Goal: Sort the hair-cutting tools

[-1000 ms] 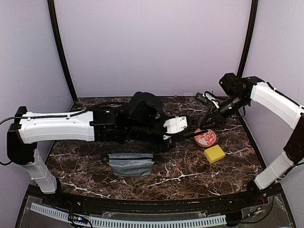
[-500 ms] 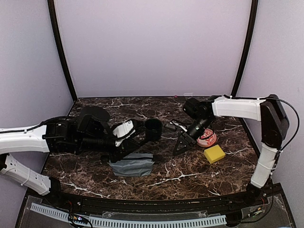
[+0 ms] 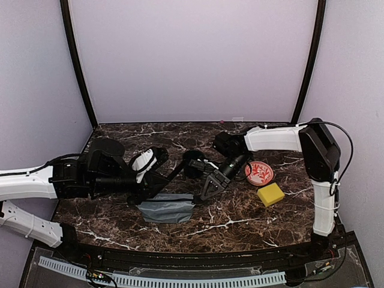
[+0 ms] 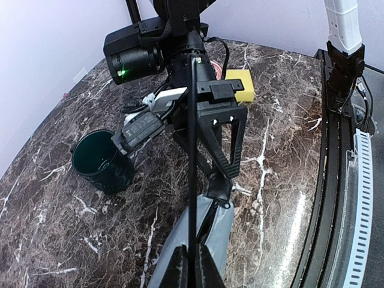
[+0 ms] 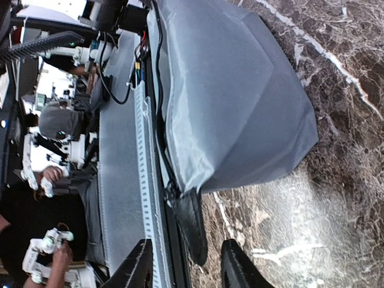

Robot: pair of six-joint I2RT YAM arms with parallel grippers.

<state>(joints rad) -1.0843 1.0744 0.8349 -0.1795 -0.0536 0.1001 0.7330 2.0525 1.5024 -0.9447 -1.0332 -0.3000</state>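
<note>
Left gripper (image 4: 192, 267) clenched on comb (image 4: 192, 138); right gripper (image 3: 205, 187) released, at grey pouch (image 3: 165, 208). Next, likely: open pouch, insert comb.

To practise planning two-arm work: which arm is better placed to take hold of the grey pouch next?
Probably the right. Its claw is open and close to one end of the pouch, while the left claw is shut on the comb.
</note>
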